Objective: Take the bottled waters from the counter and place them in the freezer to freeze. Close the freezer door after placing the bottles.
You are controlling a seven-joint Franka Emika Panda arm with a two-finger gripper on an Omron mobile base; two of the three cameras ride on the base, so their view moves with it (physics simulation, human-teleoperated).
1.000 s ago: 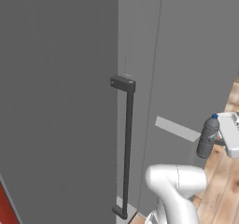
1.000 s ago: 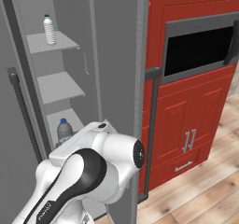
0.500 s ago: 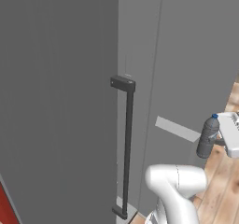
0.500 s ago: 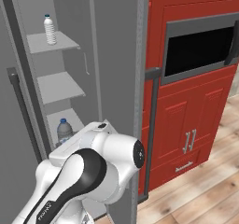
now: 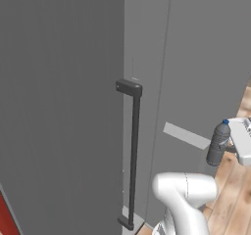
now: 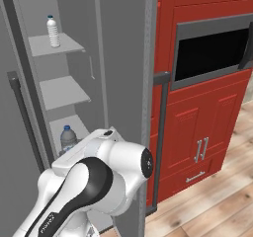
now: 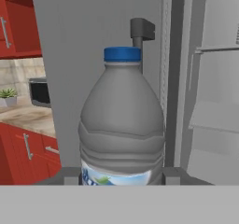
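Observation:
My gripper [image 7: 121,174] is shut on a grey-blue bottled water [image 7: 122,120] with a blue cap, held upright. In the left base view the same bottle [image 5: 218,143] hangs at the right in my gripper [image 5: 234,146], in front of a grey freezer panel. The freezer door [image 5: 59,106] stands open at the left, its dark bar handle [image 5: 133,155] facing me. Inside the freezer [image 6: 99,43], another bottled water [image 6: 53,31] stands on the top shelf [image 6: 66,46]. A bottle [image 6: 68,138] shows low by the bottom shelf, partly behind my arm. A strip of the counter [image 7: 23,115] lies far left.
Red tall cabinets with a built-in oven [image 6: 207,58] stand right of the freezer. The second grey door [image 6: 148,107] shows edge-on with its handle [image 6: 160,132]. Wooden floor [image 6: 222,206] runs to the lower right. A microwave [image 7: 39,92] and small plant [image 7: 7,94] sit on the counter.

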